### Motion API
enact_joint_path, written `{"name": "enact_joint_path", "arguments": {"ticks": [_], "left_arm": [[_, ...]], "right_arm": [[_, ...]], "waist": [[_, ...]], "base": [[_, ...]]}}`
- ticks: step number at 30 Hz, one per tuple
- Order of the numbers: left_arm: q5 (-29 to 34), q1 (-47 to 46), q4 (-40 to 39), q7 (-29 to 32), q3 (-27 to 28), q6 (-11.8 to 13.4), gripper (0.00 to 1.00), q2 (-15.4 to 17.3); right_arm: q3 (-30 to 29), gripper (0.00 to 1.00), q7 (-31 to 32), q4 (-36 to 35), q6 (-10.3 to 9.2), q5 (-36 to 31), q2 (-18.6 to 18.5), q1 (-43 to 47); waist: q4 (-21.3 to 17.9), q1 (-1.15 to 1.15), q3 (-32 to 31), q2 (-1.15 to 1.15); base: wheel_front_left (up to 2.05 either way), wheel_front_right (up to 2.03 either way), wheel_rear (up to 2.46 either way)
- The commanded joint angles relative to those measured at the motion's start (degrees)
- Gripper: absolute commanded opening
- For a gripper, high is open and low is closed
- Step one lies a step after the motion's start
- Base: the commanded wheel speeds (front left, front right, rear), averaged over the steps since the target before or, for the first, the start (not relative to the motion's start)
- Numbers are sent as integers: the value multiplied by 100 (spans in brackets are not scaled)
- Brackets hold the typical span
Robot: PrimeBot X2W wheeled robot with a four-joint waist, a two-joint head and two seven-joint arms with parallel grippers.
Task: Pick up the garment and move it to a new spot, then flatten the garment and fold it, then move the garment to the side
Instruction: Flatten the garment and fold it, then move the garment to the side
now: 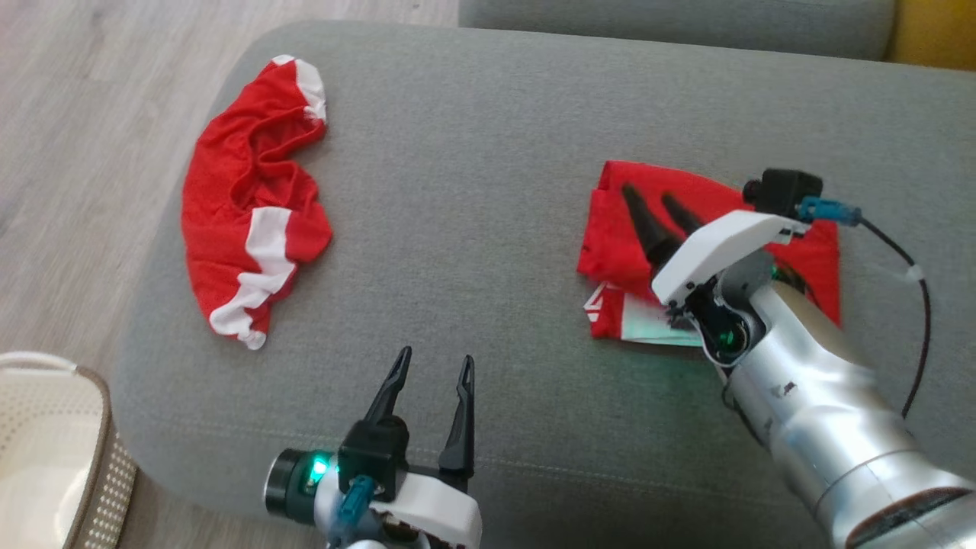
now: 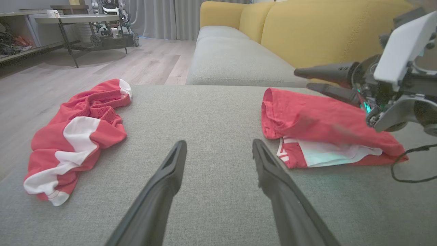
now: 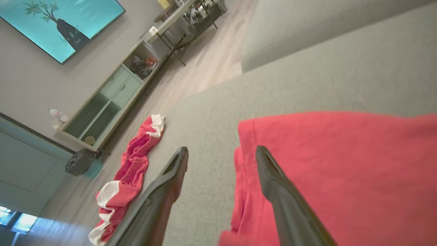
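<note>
A red garment [image 1: 625,236] lies folded into a rough square on the right side of the grey cushion [image 1: 488,114], a white-printed layer peeking out at its near edge. Over it hovers my right gripper [image 1: 646,192], open, nothing between its fingers; in the right wrist view the right gripper [image 3: 221,150] straddles the folded garment's [image 3: 341,164] left edge. My left gripper [image 1: 435,355] stands open and empty over bare cushion near the front edge. From the left wrist, the left gripper [image 2: 218,147] points between the folded garment [image 2: 307,119] and the crumpled one.
A crumpled red-and-white garment [image 1: 244,198] lies near the cushion's left edge, also in the left wrist view [image 2: 71,133]. A pale woven basket [image 1: 46,427] stands on the wooden floor at lower left. A yellow sofa back [image 2: 307,30] rises behind; a second grey cushion [image 1: 671,23] adjoins.
</note>
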Motion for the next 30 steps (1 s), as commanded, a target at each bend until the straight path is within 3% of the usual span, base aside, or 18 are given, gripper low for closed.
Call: {"name": "enact_joint_path", "arguments": {"ticks": [1, 4, 5, 9, 14, 17, 20, 24, 30], "left_arm": [[-4, -173, -192, -65, 238, 46, 100, 8], [-18, -94, -235, -66, 282, 93, 100, 39], [-18, -94, -235, -66, 282, 93, 100, 39], [-30, -19, -305, -68, 335, 131, 100, 54], [-3, -23, -374, -69, 363, 97, 100, 31], [-4, 43, -413, -70, 439, 81, 100, 32], [-35, 201, -454, -70, 559, 67, 100, 49], [12, 463, -576, -70, 823, -11, 100, 117], [287, 622, -828, -71, 1195, -285, 100, 108]], "right_arm": [[57, 100, -279, -212, -1, -262, 2, -310], [59, 100, -643, -167, -1, -994, -575, -264], [59, 100, -643, -167, -1, -994, -575, -264], [-290, 100, -841, -18, -1, -1753, -1212, 0], [-777, 100, -885, -159, -1, -2483, -1529, 496], [-1323, 100, -888, -537, -1, -2801, -1452, 887], [-1928, 100, -889, -1112, -1, -3042, -1137, 1454], [-2914, 100, -890, -2492, -1, -3848, -568, 2534], [-3248, 100, -890, -4198, -1, -4721, -68, 3658]], "waist": [[-80, 0, -40, 0], [-184, 0, -105, 0], [-184, 0, -105, 0], [-293, 0, -145, 0], [-294, 0, -146, 0], [-285, 0, -242, 0], [-350, 0, -409, 0], [-548, 0, -639, 0], [-803, 0, -758, 0]], "base": [[0, 0, 0], [0, 0, 0], [0, 0, 0], [0, 0, 0], [0, 0, 0], [0, 0, 0], [0, 0, 0], [0, 0, 0], [0, 0, 0]]}}
